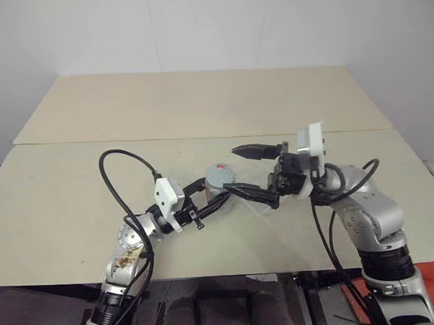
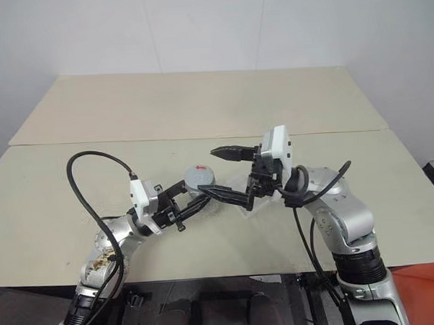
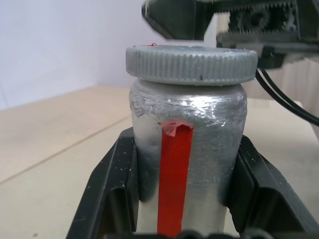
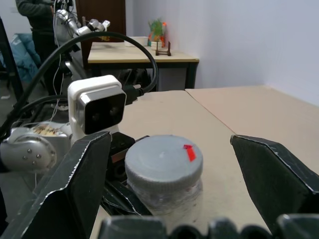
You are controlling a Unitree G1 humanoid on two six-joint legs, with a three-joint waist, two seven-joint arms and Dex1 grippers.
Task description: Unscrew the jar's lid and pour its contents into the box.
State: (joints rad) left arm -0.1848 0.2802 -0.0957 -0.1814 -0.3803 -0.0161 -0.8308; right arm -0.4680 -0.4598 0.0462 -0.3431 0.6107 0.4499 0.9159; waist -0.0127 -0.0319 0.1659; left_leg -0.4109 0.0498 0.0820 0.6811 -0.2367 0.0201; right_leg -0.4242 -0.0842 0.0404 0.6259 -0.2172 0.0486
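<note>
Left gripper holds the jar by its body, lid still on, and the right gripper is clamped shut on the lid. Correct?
Not quite. The right gripper is open, its fingers wide on either side of the lid without touching it, as the right wrist view shows. The left gripper does hold the jar, lid on.

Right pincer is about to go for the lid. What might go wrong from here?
1. The right pincer is open with its fingers wide on either side of the lid; closing off-centre may slip on the ribbed rim.
2. The left pincer grips only the jar body's lower part, so twisting could spin the jar.
3. The clear box lies under the right pincer's fingers and could get bumped.
</note>
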